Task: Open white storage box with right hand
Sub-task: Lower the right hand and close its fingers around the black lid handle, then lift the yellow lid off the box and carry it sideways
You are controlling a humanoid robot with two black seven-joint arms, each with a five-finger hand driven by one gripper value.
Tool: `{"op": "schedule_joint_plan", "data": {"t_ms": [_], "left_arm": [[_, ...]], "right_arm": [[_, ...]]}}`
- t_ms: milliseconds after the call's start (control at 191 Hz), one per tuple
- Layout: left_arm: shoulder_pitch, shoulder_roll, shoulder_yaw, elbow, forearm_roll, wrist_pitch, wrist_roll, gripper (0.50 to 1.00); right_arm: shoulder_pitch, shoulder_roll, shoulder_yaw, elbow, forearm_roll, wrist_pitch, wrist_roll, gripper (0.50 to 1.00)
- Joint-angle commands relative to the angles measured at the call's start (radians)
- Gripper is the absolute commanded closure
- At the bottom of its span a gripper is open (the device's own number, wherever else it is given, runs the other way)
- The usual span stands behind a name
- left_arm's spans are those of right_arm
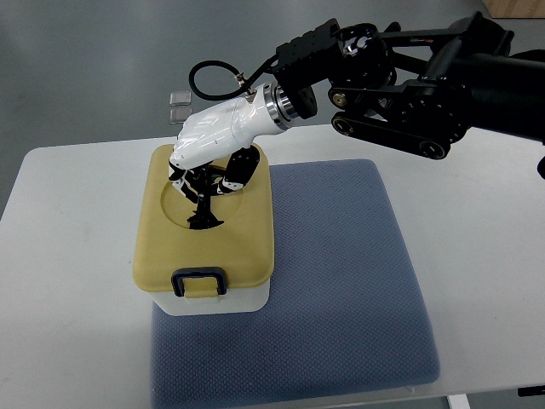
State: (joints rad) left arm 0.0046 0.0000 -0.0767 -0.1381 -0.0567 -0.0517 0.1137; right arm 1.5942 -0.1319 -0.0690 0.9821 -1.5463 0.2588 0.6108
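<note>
Top view: your right hand (213, 141) fingers (204, 183) curl down onto storage box (204, 294) lid (243, 243), but whether they grip it can't be told; latch (200, 281) sits nearer you, so they may slip.

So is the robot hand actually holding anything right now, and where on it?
It cannot be told. The right robot hand sits over the round recess of the storage box's yellow lid, fingers curled down onto it, but whether it has a firm hold does not show.
</note>
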Motion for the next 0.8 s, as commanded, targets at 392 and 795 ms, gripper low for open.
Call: {"op": "schedule_joint_plan", "data": {"t_ms": [392, 795], "left_arm": [[0.000, 0.000, 0.000, 0.000, 0.000, 0.000, 0.000, 0.500], [0.000, 0.000, 0.000, 0.000, 0.000, 0.000, 0.000, 0.500]], "right_arm": [[0.047, 0.002, 0.046, 0.000, 0.021, 0.005, 0.000, 1.000], [0.032, -0.207, 0.155, -0.008, 0.061, 0.008, 0.000, 1.000]]}}
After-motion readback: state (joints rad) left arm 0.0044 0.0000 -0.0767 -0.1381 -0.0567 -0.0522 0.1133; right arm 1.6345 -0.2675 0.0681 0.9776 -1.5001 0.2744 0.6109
